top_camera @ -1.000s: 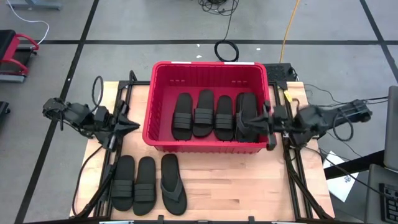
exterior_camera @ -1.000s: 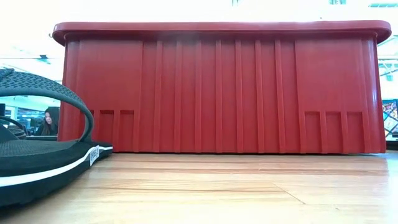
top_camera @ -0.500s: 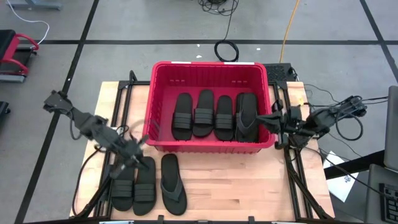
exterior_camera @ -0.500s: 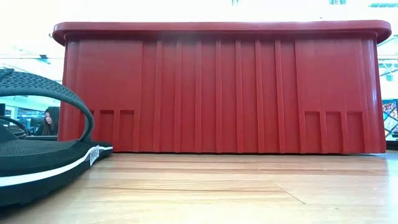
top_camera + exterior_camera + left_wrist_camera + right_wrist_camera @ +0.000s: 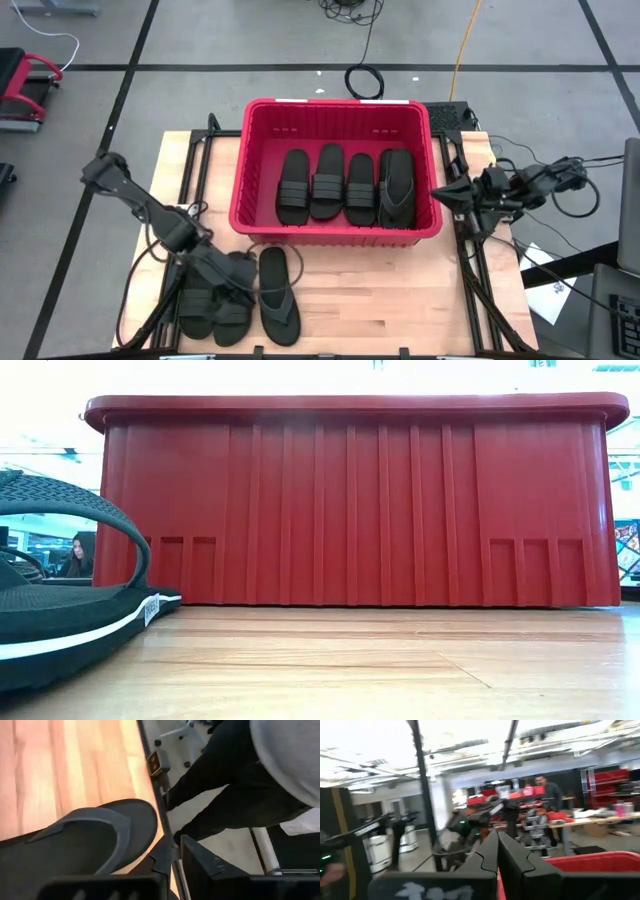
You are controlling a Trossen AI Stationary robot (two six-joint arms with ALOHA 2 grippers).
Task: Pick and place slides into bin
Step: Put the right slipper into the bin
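Note:
The red bin (image 5: 338, 104) stands at the table's far middle. Inside it, several black slides (image 5: 345, 185) lie flat side by side. Two band slides (image 5: 197, 310) and a flip-flop (image 5: 278, 300) lie soles down at the near left. My left gripper (image 5: 243, 292) hangs over the inner band slide, slanting down, with its fingers (image 5: 200, 860) all but shut and nothing between them. Its wrist view shows the flip-flop (image 5: 75, 850) just ahead. My right gripper (image 5: 436, 196) is shut (image 5: 497, 836) and hovers just outside the bin's right wall.
Bare wood (image 5: 380, 290) lies in front of the bin, toward the near right. Metal rails (image 5: 470, 270) run along both table sides. A person in dark trousers (image 5: 225, 795) stands beyond the near edge. In the low view a slide (image 5: 60, 600) fills the left foreground.
My left gripper has swung from beside the bin's left wall toward the near edge. It has sunk and tipped downward over the slides on the table. My right gripper has drawn back a little from the bin's right rim toward the table's right edge.

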